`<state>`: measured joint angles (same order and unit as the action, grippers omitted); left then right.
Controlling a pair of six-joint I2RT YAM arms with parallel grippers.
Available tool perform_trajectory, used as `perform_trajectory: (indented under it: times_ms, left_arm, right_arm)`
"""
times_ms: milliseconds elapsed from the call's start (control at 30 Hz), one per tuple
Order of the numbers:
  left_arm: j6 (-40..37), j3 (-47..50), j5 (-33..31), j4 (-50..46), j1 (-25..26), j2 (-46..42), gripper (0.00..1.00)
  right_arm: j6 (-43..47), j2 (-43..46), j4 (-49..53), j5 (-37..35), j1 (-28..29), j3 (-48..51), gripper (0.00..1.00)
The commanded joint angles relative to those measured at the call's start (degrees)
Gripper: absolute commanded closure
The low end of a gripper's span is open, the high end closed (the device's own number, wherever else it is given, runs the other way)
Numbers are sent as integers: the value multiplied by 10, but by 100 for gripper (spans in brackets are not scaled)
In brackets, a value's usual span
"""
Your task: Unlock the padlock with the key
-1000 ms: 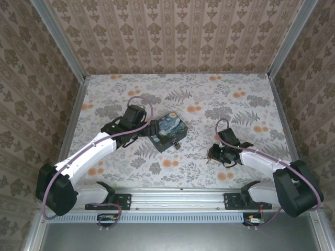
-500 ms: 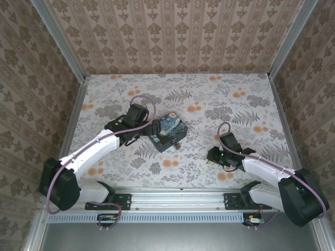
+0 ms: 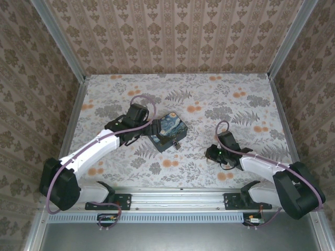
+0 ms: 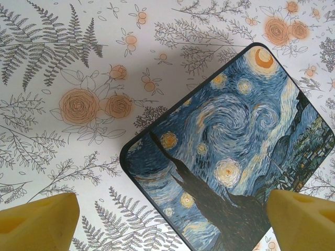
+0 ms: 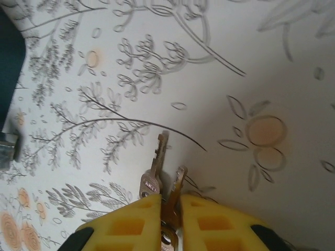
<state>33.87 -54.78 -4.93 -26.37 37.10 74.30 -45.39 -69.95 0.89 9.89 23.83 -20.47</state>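
Note:
The dark blue swirly tin (image 3: 168,130) lies mid-table, and the tiny padlock (image 3: 178,144) hangs at its near right edge. My left gripper (image 3: 150,130) is open at the tin's left corner. In the left wrist view its yellow fingertips (image 4: 36,225) straddle the tin's lid (image 4: 230,151) from above. My right gripper (image 5: 170,209) is shut on a key (image 5: 177,185) just over the table. A second key (image 5: 156,159) from the same bunch sticks out beside the left finger. In the top view the right gripper (image 3: 211,153) sits right of the padlock, apart from it.
At the left edge of the right wrist view are a small grey metal block (image 5: 7,149) and the tin's dark side (image 5: 8,57). Patterned walls close the table (image 3: 235,104) in on three sides. The arm bases stand on the near rail (image 3: 178,196).
My right gripper has shifted slightly left and away from the near edge with the key held. The left arm edged closer to the tin a second ago, then stayed put.

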Motion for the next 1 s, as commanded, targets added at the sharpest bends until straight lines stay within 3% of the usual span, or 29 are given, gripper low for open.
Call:
perform_trajectory:
  times_ms: [0, 200, 367, 533, 633, 767, 967]
  left_arm:
    - [-6, -21, -8, -7, 5, -3, 6]
    - [-21, -54, -2, -45, 5, 16, 6]
    - [-42, -93, 39, -85, 6, 33, 7]
    - [-72, -127, 117, -109, 11, 49, 8]
    - [-96, -129, 238, -79, 14, 58, 11]
    - [-125, -102, 405, 3, 19, 72, 28]
    - [-106, -45, 534, 127, 35, 78, 59]
  right_arm:
    - [1, -21, 6, -3, 10, 29, 87]
    - [31, 25, 15, -14, 10, 19, 94]
    - [93, 79, 24, -2, 10, 1, 100]
    - [148, 127, 47, 47, 11, -27, 100]
    - [190, 130, 61, 99, 12, -50, 100]
    - [205, 117, 66, 156, 12, -97, 100]
    - [218, 55, 103, 289, 12, -198, 100]
